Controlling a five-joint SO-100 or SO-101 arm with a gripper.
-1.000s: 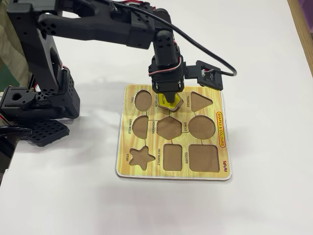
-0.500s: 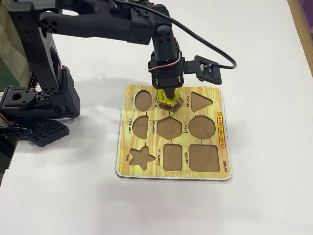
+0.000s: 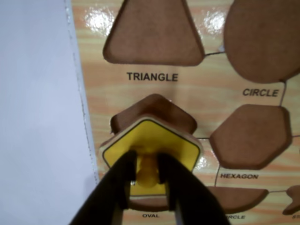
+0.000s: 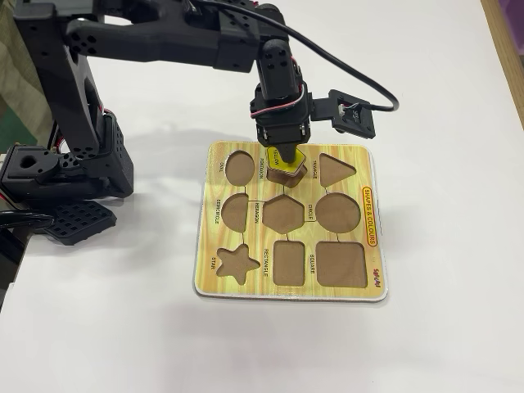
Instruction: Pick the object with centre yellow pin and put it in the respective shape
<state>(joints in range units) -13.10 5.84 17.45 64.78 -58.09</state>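
We judged the pentagon piece (image 3: 152, 145), its yellow pin (image 3: 147, 171) pinched by our fingers (image 3: 126, 180), could jam, sitting offset from the pentagon recess (image 3: 152, 110).

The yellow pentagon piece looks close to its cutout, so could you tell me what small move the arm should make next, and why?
Probably a small nudge toward the triangle cutout, then lower. In the wrist view the gripper is shut on the pin of the yellow pentagon piece, which overlaps the pentagon cutout but sits offset, leaving the recess's far part uncovered.
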